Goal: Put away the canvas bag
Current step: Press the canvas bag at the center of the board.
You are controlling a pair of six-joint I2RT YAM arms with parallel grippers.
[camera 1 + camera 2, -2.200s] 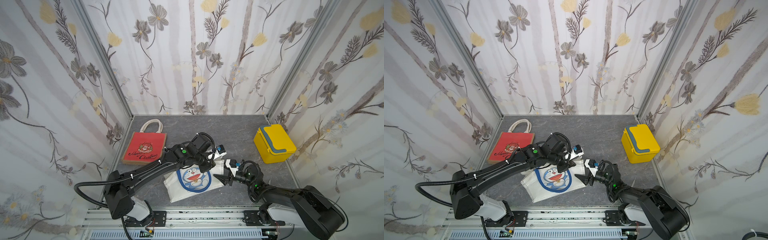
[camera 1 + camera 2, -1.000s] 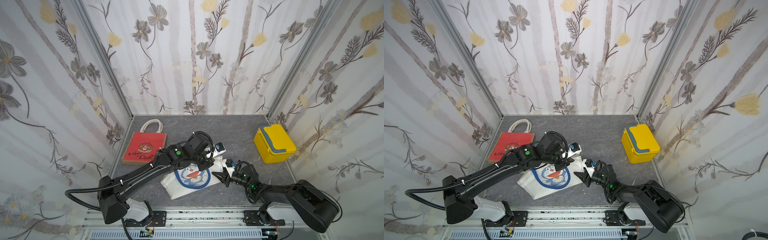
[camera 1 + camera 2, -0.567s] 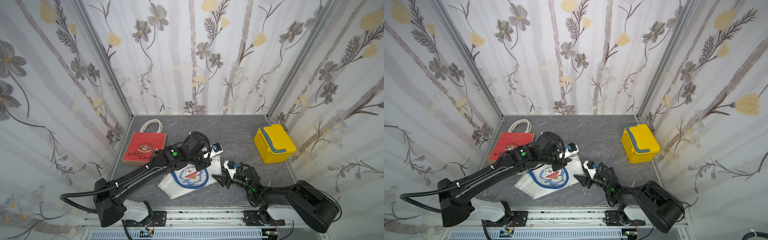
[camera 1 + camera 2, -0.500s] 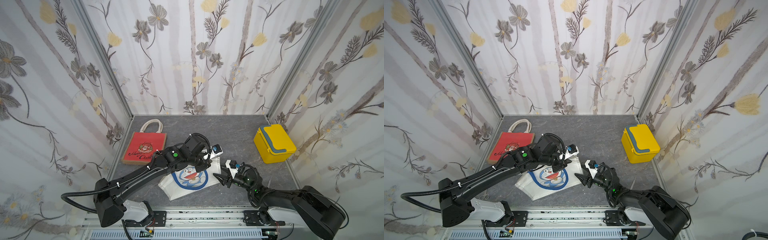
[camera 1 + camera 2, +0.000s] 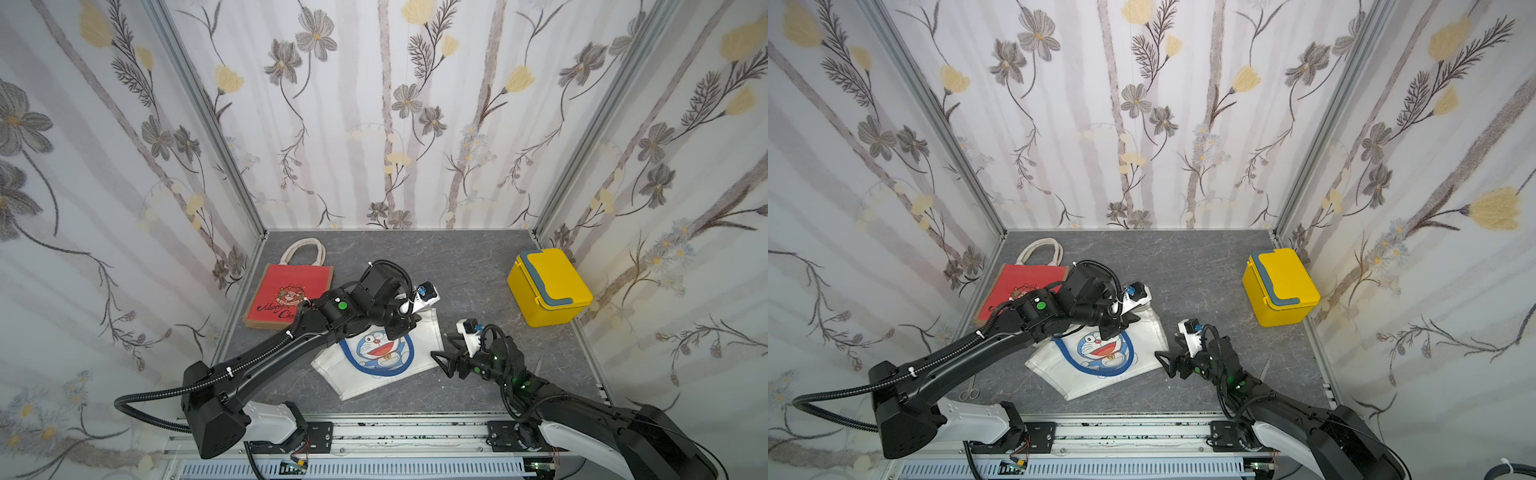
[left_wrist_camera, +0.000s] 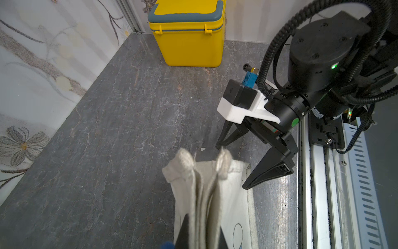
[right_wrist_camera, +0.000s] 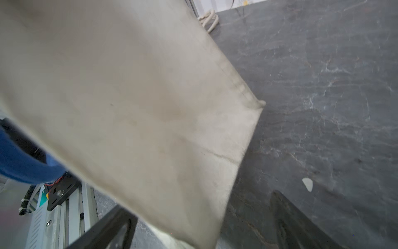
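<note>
The space is closed in on three sides by a back wall (image 5: 395, 124) and side walls (image 5: 83, 208), all papered in pale stripes printed with grey and yellow flowers on thin dark stems. The panels are joined by aluminium corner posts (image 5: 210, 124). A dark grey floor (image 5: 457, 257) (veined with lighter lines, like marble) is laid below. Everything is lit evenly and softly.

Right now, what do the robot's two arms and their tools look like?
The left arm and right arm are chunky black tubes on white bases. A ribbed black hose loops from the left arm, and green dots mark joints. The left tool and right tool have pointed black wedge fingers, each beside a white camera block with a blue plug.
</note>
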